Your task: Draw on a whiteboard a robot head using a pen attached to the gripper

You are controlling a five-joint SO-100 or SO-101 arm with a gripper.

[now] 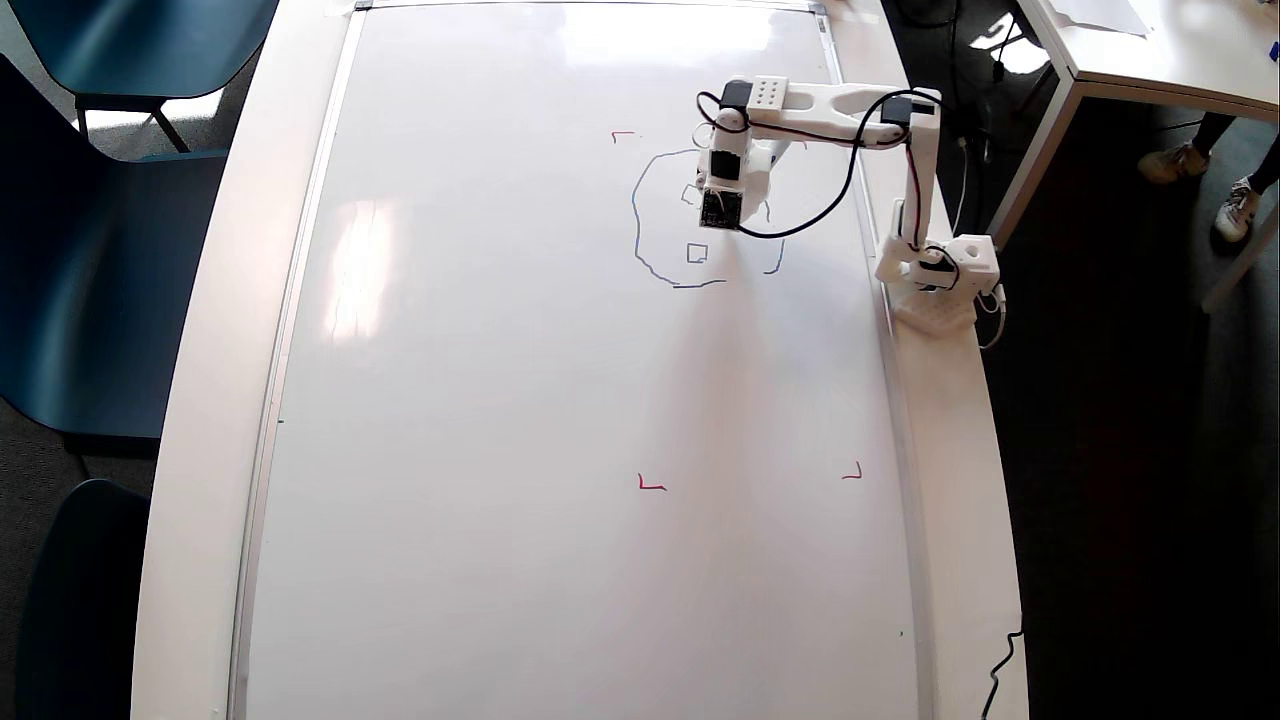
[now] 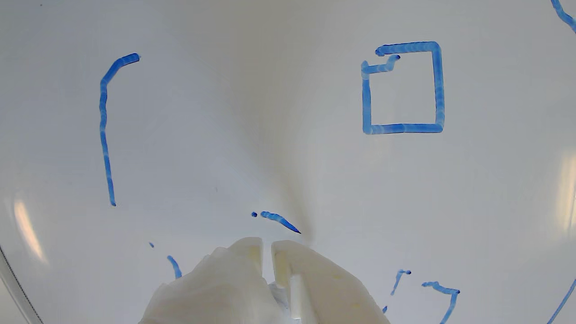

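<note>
Closest to the wrist camera, the gripper (image 2: 267,252) fills the bottom centre of the wrist view: two whitish plastic fingers (image 2: 310,279) pressed nearly together, with only a thin slit between them. Something pale sits low in that slit, but its shape is not clearly visible, so whether it is a pen or part of the gripper itself, and whether the gripper is clamped on anything, cannot be told for certain.

Just beyond the fingers, a short blue dash (image 2: 279,220) and a dot lie on the whiteboard (image 2: 234,112), with the arm's soft shadow running up the glossy surface from there. Further up and to the right in the wrist view is a complete small blue square (image 2: 402,87). To the left is a long, nearly vertical blue stroke (image 2: 105,135). Scraps of other blue lines show at the lower edges.

From overhead, the gripper (image 1: 720,205) hangs over the upper right part of the whiteboard (image 1: 500,450), inside the robot head (image 1: 640,235). That outline is a wobbly loop, drawn down its left side and along the bottom, with gaps at the lower right. One small square (image 1: 697,253) lies just below the gripper, and another is partly hidden beside it.

Judging by this, the drawing is about half done. Whether the fingertips hold a pen for a next stroke cannot be told, and the unfinished outline lies down and to the right of the gripper in the overhead view.

Red corner marks (image 1: 651,484) sit well apart on the board. The arm's base (image 1: 940,270) stands on the white bench (image 1: 960,450) at the board's right edge.
</note>
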